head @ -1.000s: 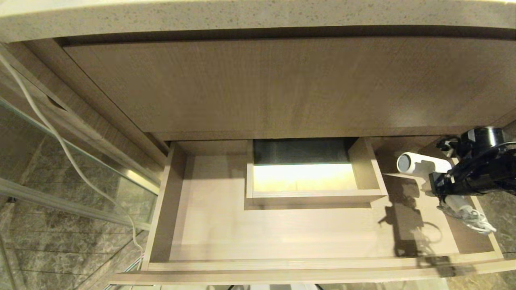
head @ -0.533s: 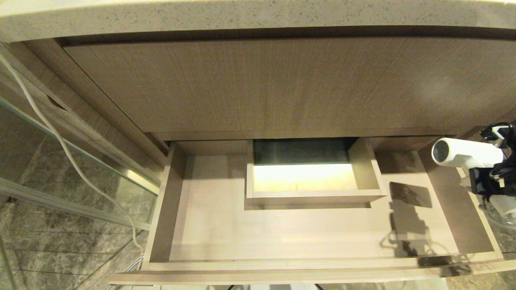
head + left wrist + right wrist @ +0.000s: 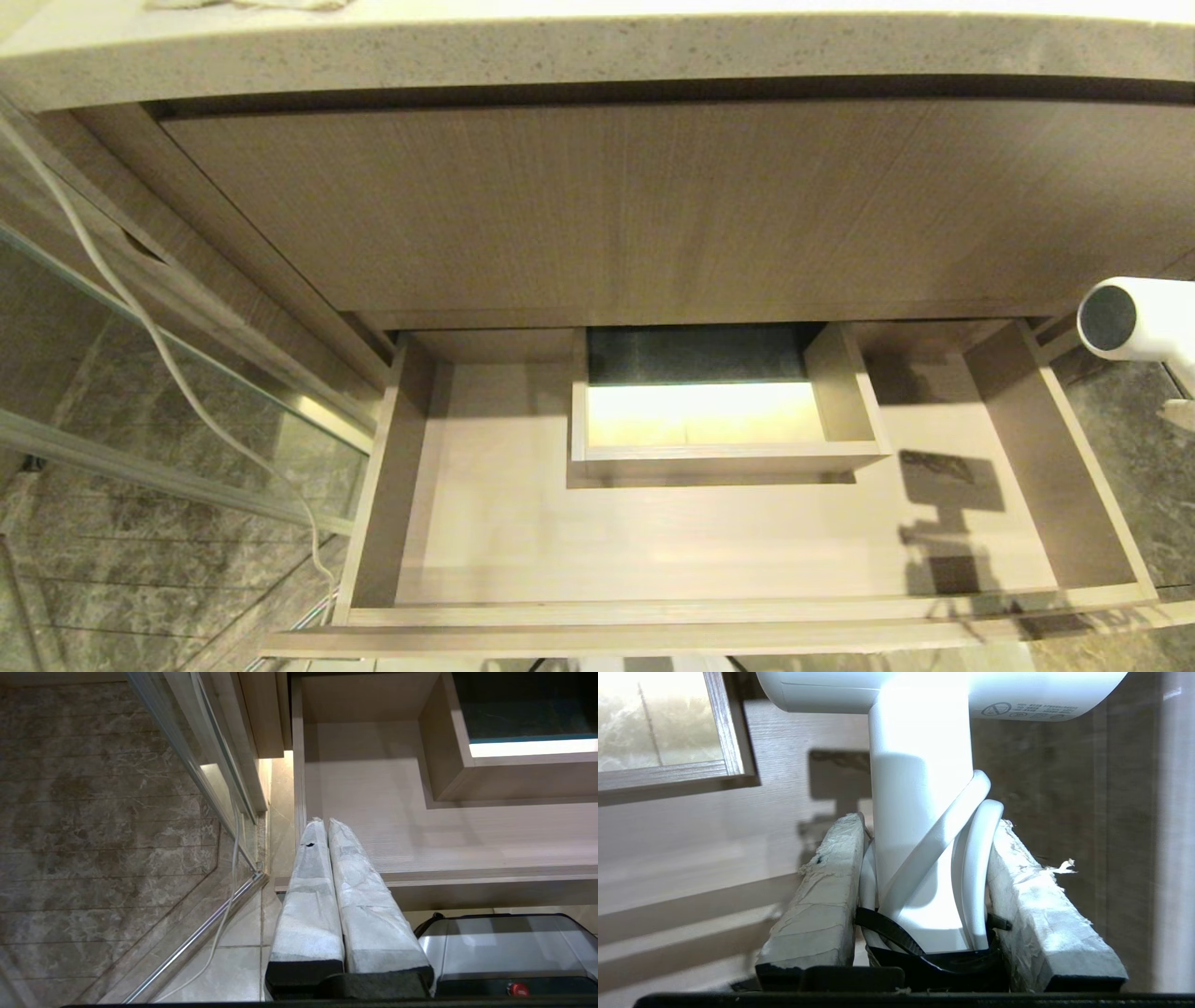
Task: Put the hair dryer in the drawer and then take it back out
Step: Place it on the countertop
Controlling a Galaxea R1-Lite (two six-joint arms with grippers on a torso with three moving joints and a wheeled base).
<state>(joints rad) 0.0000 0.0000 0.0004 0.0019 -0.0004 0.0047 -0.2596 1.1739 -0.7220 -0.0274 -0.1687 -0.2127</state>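
While open, one drawer (image 3: 1055, 485), one hair dryer (image 3: 1134, 319)

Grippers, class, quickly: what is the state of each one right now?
Left gripper: shut, holding nothing, near the drawer's front corner.
Right gripper: shut on the hair dryer, gripping its handle and wrapped cord.

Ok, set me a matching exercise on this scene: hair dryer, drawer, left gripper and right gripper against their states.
Things:
1. hair dryer
2. drawer
3. left gripper
4. right gripper

States:
A. pulled open, nothing lying in it
B. shut on nothing
C. clamped on the handle and cord
D. held up at the drawer's right end, outside it

Pairs: 1-D, 2-A, 3-B, 4-C
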